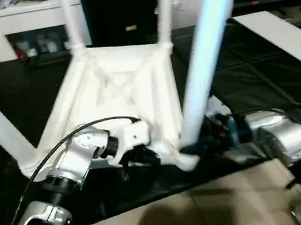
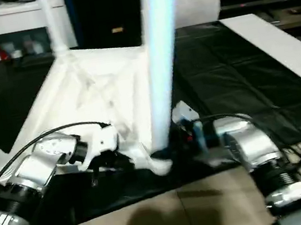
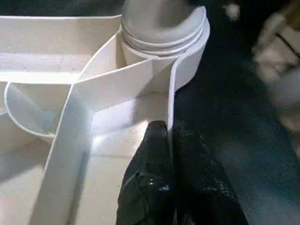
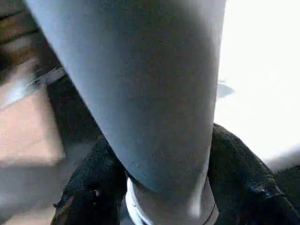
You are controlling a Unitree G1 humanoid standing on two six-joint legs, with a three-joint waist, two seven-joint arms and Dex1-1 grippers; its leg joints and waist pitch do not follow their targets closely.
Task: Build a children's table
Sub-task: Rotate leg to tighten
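Table top point(image 1: 117, 89) lies upside down on the dark mat point(image 1: 251, 89), ribs up, with legs standing in its corner sockets. The near-right leg point(image 1: 204, 50) rises from the near corner socket point(image 1: 184, 156), and in the left wrist view its threaded base sits in that socket but a few thread rings show above the collar, so it looks not fully home.

The left gripper point(image 3: 168, 136) is pinched shut on the thin rim of the top just beside that socket, one finger on each side of the wall. The right gripper point(image 4: 164, 187) straddles the leg near its base, a black finger point(image 4: 89, 187) on either flank; the fingers seem to touch the leg, but whether they squeeze it firmly I cannot tell.

The step in hand appears to be screwing this leg down. To do it well, the left pinch should hold the top steady so it does not spin on the mat. The right should grip low, near the threads, turn about the leg's own axis, and keep the leg upright in its socket so the threads do not cross. Release, swing back, re-grip, and repeat until no thread rings show.
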